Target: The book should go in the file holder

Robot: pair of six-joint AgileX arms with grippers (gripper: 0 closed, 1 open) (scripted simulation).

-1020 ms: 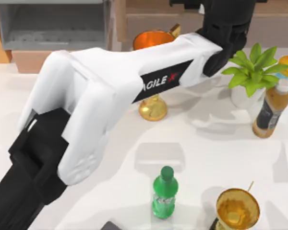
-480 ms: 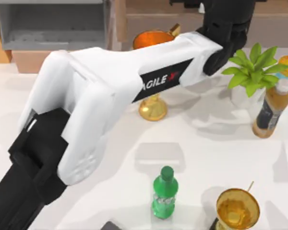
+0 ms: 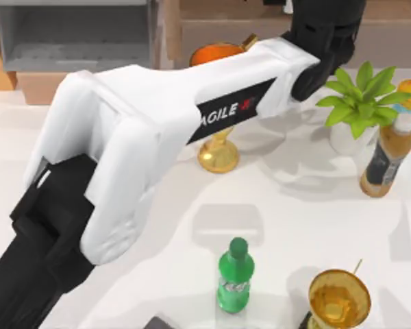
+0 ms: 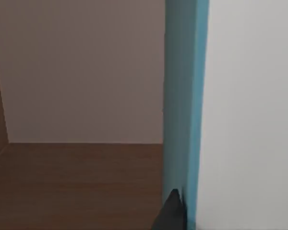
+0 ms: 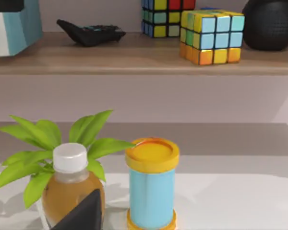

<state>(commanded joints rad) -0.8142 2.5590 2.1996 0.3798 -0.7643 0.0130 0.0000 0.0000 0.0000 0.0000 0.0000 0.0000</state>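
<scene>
1. The left arm [image 3: 157, 130] is stretching across the top view from the lower left corner to the upper right of centre, its dark wrist ending at the brown shelf [image 3: 390, 31] along the frame's top edge.
2. The left gripper [image 5: 7, 5] is gripping the book [image 4: 182, 120] - narrow, clamped on it. In the left wrist view a dark fingertip [image 4: 173, 215] is pressing against the teal cover, with the white page edge just beside it.
3. In the right wrist view the book is hanging just above the shelf's upper board, near a flat black object [image 5: 91, 31] lying on that board. Farther along the board 2 colour cubes [image 5: 211, 36] and a black ball [image 5: 271, 24] are sitting.
4. The file holder [image 3: 75, 34] is sitting in the upper left of the top view, its hollow grey inside showing - well apart from the book.
5. The right gripper [image 5: 84, 215] is hanging near the brown bottle [image 3: 387, 154] at the top view's right side; wide or narrow, I cannot tell.
6. A plant [image 3: 359, 103] and a blue can [image 5: 152, 184] with a yellow lid are standing close beside that bottle.
7. 1 gold trophy [image 3: 219, 154] is standing partly under the left arm near the frame's centre, a 2nd trophy [image 3: 339, 298] at the lower right, and a green bottle [image 3: 234, 277] at the lower centre.
</scene>
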